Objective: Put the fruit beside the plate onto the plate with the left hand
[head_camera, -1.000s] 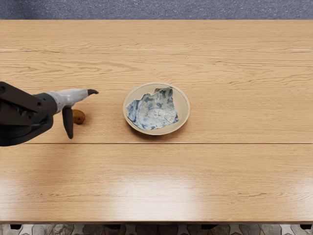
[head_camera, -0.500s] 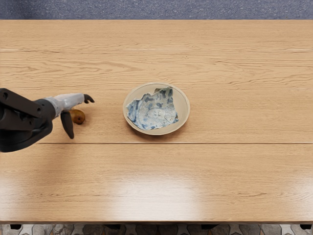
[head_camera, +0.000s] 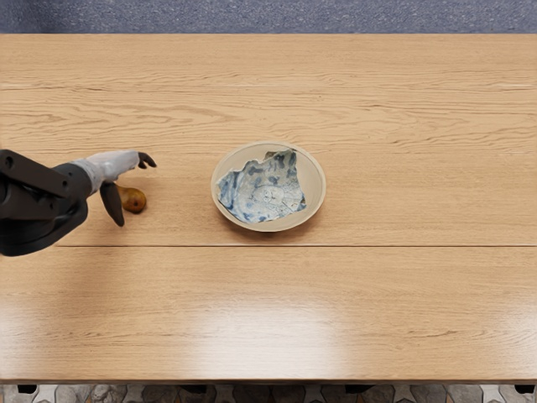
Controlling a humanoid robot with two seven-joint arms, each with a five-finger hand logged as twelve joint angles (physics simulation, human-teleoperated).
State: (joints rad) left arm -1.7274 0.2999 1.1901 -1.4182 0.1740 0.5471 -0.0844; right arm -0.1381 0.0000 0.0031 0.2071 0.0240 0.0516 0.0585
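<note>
Left hand (head_camera: 116, 178): spread wide, nothing held, thumb (head_camera: 112, 206) pointing down on the near-left side of the fruit (head_camera: 134, 201), fingers (head_camera: 144, 158) reaching past its far side. Straddling rather than gripping; contact with the thumb impossible to tell. Fruit on the table, well left of the plate (head_camera: 313, 178), not yet lifted.

Likely to go wrong, by judgement:
- Closing off-centre, squeezing the small round fruit out sideways and sending it rolling across the smooth wood.
- Closing too high and pinching air above it.
- Pressing down too far and jamming fingertips on the board.
- Once lifted, keeping too loose a hold on so small a thing: dropped short of the plate, or let go too high and bounced off the shallow rim.

Surroundings, largest first:
- Blue-grey floor (head_camera: 268, 15) beyond the far edge, patterned tiles (head_camera: 126, 393) under the near edge.
- Table (head_camera: 352, 302) of pale wood planks, filling nearly the whole view, glossy toward the near side.
- Plate near the middle, beige-rimmed, blue-and-white inside, nothing on it.
- Fruit last: small, brown, roundish, partly hidden by the hand.

No right arm in sight.
</note>
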